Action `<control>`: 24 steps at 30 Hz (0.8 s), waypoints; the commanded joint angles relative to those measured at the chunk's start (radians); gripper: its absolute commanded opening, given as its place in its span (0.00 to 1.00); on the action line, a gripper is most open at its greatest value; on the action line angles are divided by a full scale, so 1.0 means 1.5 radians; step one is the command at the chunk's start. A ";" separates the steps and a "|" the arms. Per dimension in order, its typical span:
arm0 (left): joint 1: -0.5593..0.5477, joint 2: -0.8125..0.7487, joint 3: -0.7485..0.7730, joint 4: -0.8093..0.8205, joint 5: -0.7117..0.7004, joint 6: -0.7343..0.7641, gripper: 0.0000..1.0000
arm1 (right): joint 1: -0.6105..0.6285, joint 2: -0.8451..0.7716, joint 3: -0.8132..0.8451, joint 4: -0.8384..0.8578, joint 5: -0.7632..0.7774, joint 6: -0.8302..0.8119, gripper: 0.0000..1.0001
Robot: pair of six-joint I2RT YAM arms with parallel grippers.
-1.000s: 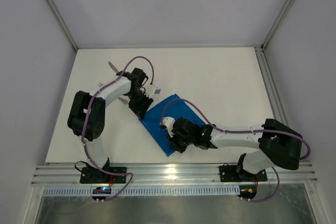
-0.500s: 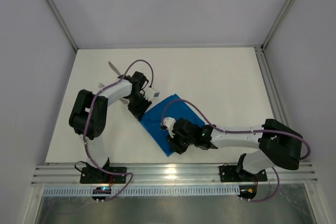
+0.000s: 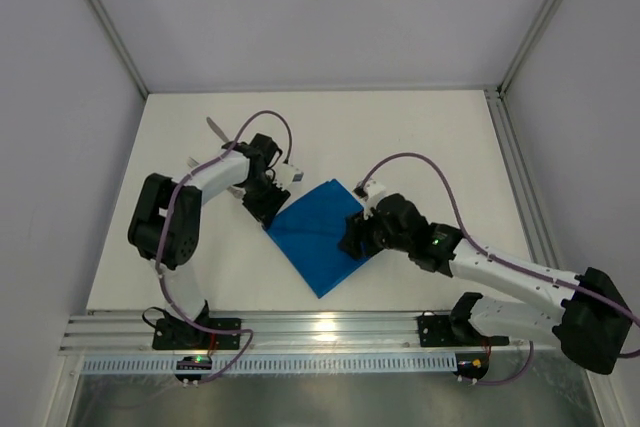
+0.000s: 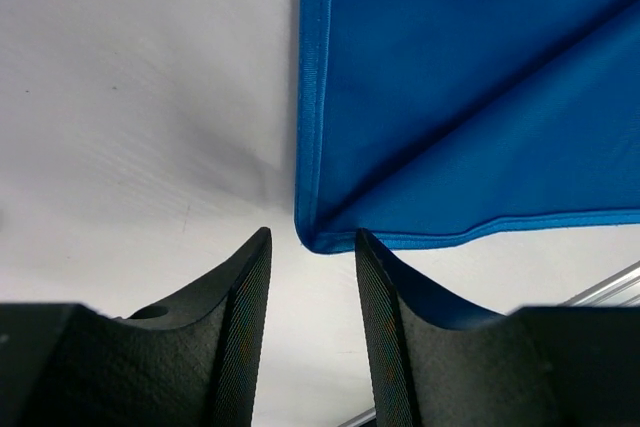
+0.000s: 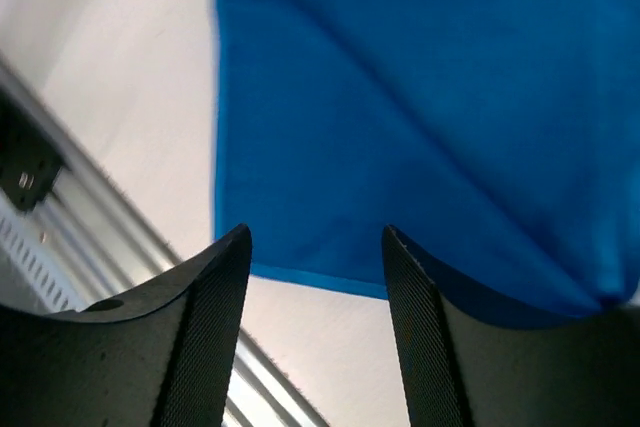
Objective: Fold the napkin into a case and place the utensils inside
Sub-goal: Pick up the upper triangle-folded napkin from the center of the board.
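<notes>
in the upper left of the overhead view you have a silver utensil [image 3: 215, 128] lying on the white table [image 3: 430, 147], its lower end hidden by the left arm; it's too small to say whether it's the knife or the fork. just right of that, your left gripper [image 3: 268, 213] sits low at the left corner of the napkin [image 3: 318, 239], which lies flat as a blue diamond in the middle of the frame, one point toward the rail [image 3: 330, 327] along the bottom. in the left wrist view the fingers [image 4: 245, 327] stand a narrow gap apart with nothing between them. the napkin's corner lies just beyond the tips, a fold line running up to the right. further right, your right gripper [image 3: 354, 243] is at the napkin's right edge. its wrist view shows the fingers [image 5: 205, 337] wider apart and gripping nothing, with the cloth's lower edge crossing the gap beyond them.
</notes>
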 commanded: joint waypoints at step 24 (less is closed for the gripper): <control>-0.063 -0.157 -0.001 -0.055 0.086 0.077 0.50 | -0.404 0.033 -0.116 -0.020 -0.131 0.114 0.47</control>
